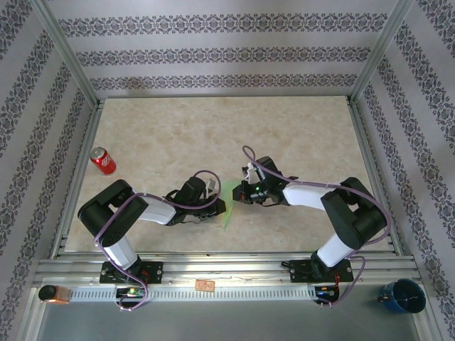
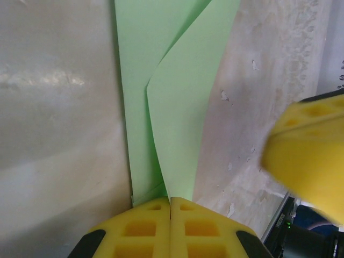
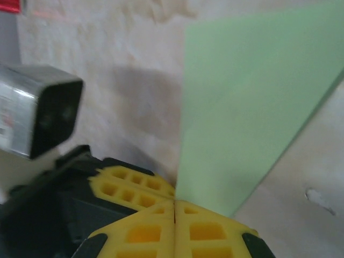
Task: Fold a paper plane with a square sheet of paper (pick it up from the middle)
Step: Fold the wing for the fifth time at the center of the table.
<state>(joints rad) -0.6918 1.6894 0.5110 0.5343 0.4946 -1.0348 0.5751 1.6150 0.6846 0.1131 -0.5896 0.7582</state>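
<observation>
Top external shows the two arms reaching toward each other over the near middle of the table point(image 1: 298, 135), not far from its near edge, with the folded green paper point(image 1: 229, 207) seen as a thin pale sliver between the left gripper point(image 1: 220, 206) and the right gripper point(image 1: 240, 193). The two grippers are just beside one another there, and the paper runs from between them toward the near edge. A red soda can point(image 1: 102, 160) stands upright well apart from them, close to the table's left edge. In the left wrist view we see the left gripper point(image 2: 170, 200) with its yellow jaws pressed together along one seam, and the folded green paper point(image 2: 177, 107) comes straight out of that seam. Two layers show, one flap overlapping the strip behind it. A blurred yellow finger point(image 2: 312, 161) of the right gripper sits to the right of the paper. In the right wrist view the right gripper point(image 3: 174, 201) likewise has its jaws closed flat against each other, and the folded green paper point(image 3: 242, 118) rises from the seam as a broad, smooth panel that widens away from it. A yellow finger point(image 3: 134, 185) of the left gripper lies against the right gripper's own, and we see the left wrist camera point(image 3: 40, 115) above it.
</observation>
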